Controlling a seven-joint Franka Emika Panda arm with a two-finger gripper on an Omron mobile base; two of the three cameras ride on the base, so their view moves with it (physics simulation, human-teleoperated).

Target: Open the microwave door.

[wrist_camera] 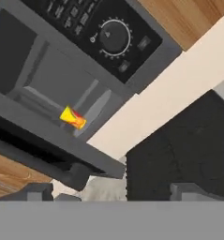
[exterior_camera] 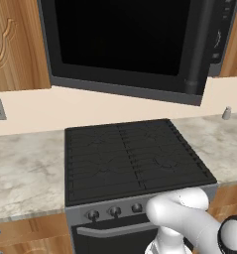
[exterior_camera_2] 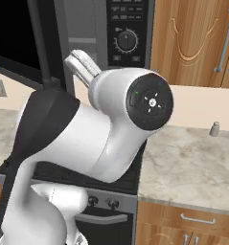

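Observation:
The microwave door (exterior_camera: 120, 34), a wide dark grey panel with a black glass window, stands swung out from the cabinet above the stove. Its thick vertical bar handle (exterior_camera: 198, 49) runs along the right edge. In the hand view the door (wrist_camera: 33, 133) is seen edge-on at the lower left, and the grey cavity behind it holds a small yellow and red item (wrist_camera: 72, 117). The control panel with its round dial (wrist_camera: 113, 36) sits beside the cavity. My gripper (wrist_camera: 113, 194) is open with nothing between its fingertips (wrist_camera: 38, 192), just off the door's handle end (wrist_camera: 76, 176).
A black gas cooktop (exterior_camera: 135, 158) lies below the microwave, with knobs and the oven door's grey handle (exterior_camera: 110, 229) under it. Marble counter (exterior_camera_2: 192, 162) flanks both sides, with a small shaker (exterior_camera_2: 214, 129) on the right. Wooden cabinets (exterior_camera_2: 192, 43) stand beside the microwave.

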